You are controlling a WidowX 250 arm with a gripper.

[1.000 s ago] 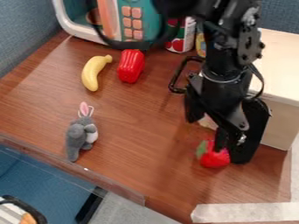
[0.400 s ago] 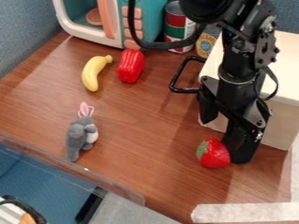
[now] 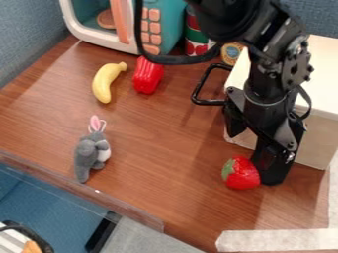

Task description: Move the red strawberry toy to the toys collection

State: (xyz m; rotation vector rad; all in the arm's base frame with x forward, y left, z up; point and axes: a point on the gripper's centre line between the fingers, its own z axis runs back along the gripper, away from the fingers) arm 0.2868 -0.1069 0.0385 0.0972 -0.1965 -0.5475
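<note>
I find the gripper (image 3: 252,159) standing well open, gripping nothing. Strawberry toy (image 3: 241,174) lies near right on the table (image 3: 155,143), beside the nearer finger (image 3: 273,170); contact unconfirmed. Arm (image 3: 269,57) partly hides a can (image 3: 196,47).

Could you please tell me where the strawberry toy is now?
In the camera view, the strawberry sits lower right on the table, with the gripper close on its right.
</note>
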